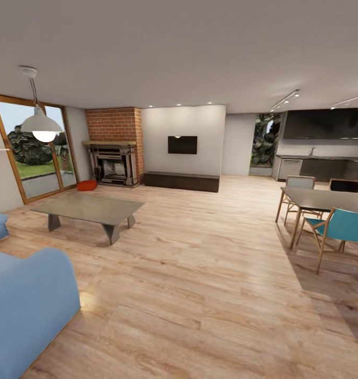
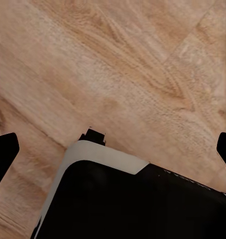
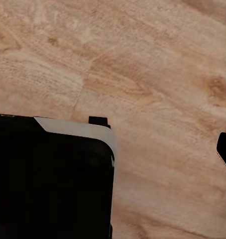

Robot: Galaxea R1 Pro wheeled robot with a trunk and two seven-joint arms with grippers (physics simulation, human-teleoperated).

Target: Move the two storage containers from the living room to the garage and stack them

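I am in the living room (image 1: 200,252), with its light wood plank flooring. One orange-red storage container (image 1: 87,185) sits on the planks far off at the left, between the glass door (image 1: 39,150) and the fireplace (image 1: 113,164). The garage and its floor are out of view. In the left wrist view my left gripper (image 2: 114,149) hangs open over the planks, its dark fingertips (image 2: 3,154) far apart and nothing between them. In the right wrist view my right gripper (image 3: 118,149) shows one fingertip (image 3: 225,152) at the frame's edge, spread wide, holding nothing.
A low grey coffee table (image 1: 89,209) stands between me and the container. A blue sofa (image 1: 26,300) is close at the left. A dining table (image 1: 326,200) with chairs stands at the right. My dark base (image 2: 133,199) shows under both wrists.
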